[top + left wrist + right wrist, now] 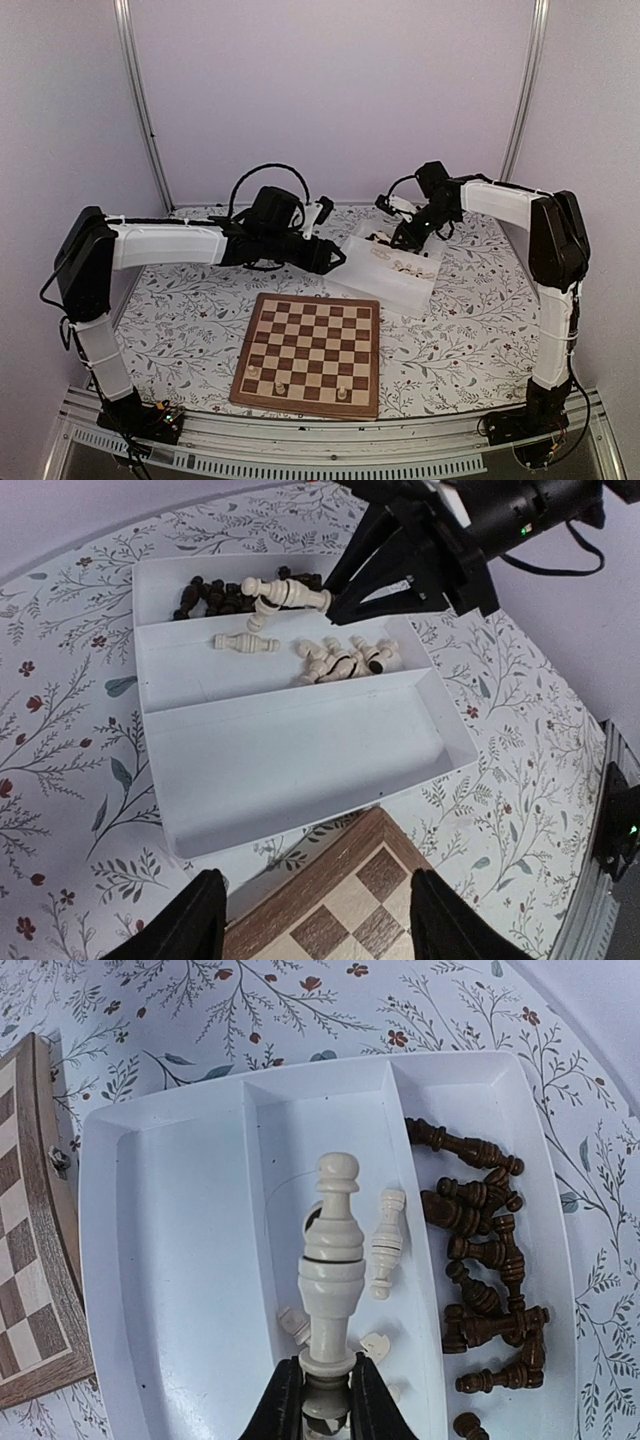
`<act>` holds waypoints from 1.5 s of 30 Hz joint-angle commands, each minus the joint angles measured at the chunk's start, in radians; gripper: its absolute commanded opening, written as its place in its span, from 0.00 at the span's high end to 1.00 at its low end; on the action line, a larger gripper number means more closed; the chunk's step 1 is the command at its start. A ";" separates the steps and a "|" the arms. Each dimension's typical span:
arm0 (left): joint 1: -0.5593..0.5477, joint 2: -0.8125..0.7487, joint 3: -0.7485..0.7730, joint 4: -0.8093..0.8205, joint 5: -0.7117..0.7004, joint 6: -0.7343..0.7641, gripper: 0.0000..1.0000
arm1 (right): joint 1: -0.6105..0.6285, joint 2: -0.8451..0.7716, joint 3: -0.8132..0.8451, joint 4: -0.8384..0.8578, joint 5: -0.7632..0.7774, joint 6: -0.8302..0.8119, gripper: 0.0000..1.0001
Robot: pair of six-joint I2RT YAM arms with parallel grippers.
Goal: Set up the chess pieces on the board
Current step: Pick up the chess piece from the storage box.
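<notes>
Flower-printed tabletop (180, 330) fills the cell, with a plain pale wall (330, 90) behind it. The board (308, 352) lies flat near the front edge, and three pale pieces (280, 386) stand along its 6 o'clock row. At about 1 o'clock from the board sits a white tray (395, 288). One end compartment holds a heap of dark pieces (485, 1260), and the loose pale pieces (340, 660) lie on their sides in the compartment beside it. The right tool (327, 1400) hangs over the tray, its fingers clamped on the base of a tall pale piece (332, 1250). The left tool (318, 925) hovers at the board's 12 o'clock edge, facing the tray, its fingers well apart and gripping nothing
</notes>
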 commanded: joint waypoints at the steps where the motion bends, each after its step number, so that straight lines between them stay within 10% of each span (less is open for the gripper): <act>1: 0.016 0.074 0.073 0.129 0.057 -0.074 0.35 | -0.009 -0.033 -0.031 0.026 -0.035 0.007 0.93; 26: 0.075 0.564 0.526 0.360 0.233 -0.569 0.42 | -0.008 -0.135 -0.117 0.076 -0.112 -0.050 0.93; 45: 0.076 0.653 0.611 0.463 0.301 -0.667 0.80 | -0.009 -0.130 -0.117 0.066 -0.114 -0.057 0.92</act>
